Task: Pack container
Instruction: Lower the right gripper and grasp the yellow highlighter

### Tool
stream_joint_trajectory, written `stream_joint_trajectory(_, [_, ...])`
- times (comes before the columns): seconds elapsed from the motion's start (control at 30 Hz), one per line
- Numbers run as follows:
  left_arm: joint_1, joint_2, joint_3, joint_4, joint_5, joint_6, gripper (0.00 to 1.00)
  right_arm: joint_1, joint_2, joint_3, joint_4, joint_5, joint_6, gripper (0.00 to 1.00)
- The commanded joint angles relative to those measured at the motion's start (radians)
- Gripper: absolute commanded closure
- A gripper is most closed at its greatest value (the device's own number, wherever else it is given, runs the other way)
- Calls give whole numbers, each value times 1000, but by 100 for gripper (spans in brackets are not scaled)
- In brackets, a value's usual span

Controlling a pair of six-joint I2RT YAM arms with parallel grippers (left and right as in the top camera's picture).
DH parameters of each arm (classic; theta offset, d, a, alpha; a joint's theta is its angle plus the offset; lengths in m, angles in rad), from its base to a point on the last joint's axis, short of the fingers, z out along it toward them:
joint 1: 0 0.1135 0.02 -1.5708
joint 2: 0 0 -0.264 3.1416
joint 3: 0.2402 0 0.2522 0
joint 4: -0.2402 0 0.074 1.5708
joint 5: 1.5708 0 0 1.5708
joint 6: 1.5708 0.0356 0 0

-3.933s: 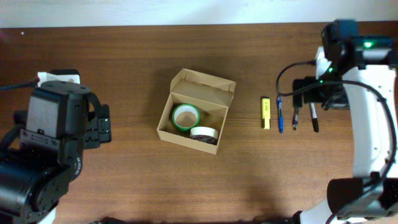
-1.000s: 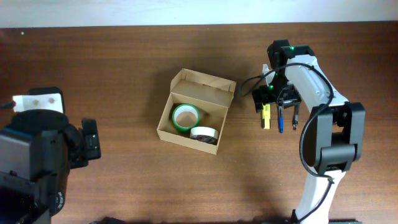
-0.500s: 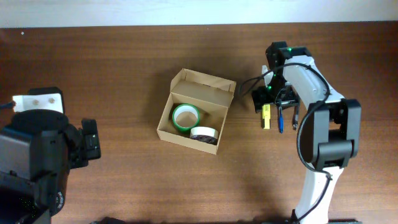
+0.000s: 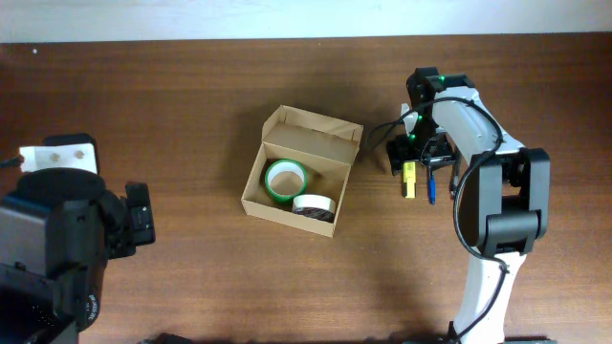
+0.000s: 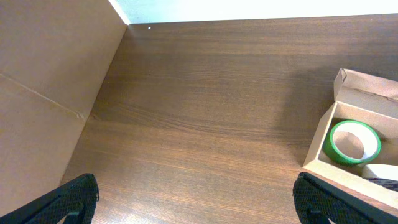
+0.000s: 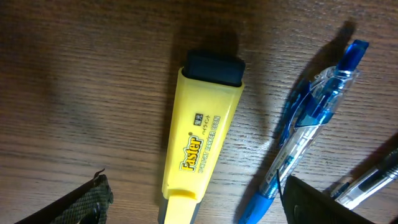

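Currently: container (image 4: 287, 218) at centre of worktop (image 4: 172, 105), lid up. Right tool (image 6: 202, 202) stands wide astride yellow highlighter (image 6: 200, 134), holding nothing. Left tool (image 5: 205, 199) wide, empty. Judged: container light, thin card, flexes; hold opposite walls.

Tan container (image 4: 320, 145); green tape roll (image 4: 270, 182); yellow highlighter (image 6: 199, 143); blue pen (image 6: 295, 146).

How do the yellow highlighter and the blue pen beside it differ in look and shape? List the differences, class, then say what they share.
The yellow highlighter is opaque yellow with a black end; the blue pen is see-through blue. The highlighter is broad and flat-sided, the pen slim. The highlighter bears printed lettering; none shows on the pen. Both lie flat on the wooden table, side by side without touching, outside the container.
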Motion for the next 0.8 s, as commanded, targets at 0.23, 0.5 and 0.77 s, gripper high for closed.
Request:
stream_joint_trajectory(0.23, [4,0,5,2,-15,-13,1,-1,9,-43,29,-3,16,15])
stream_joint_trajectory(0.5, [4,0,5,2,-15,-13,0,-1,9,-77,50,-3,20,17])
stream_joint_trajectory(0.77, [4,0,5,2,-15,-13,0,-1,9,-105,69,-4,28,28])
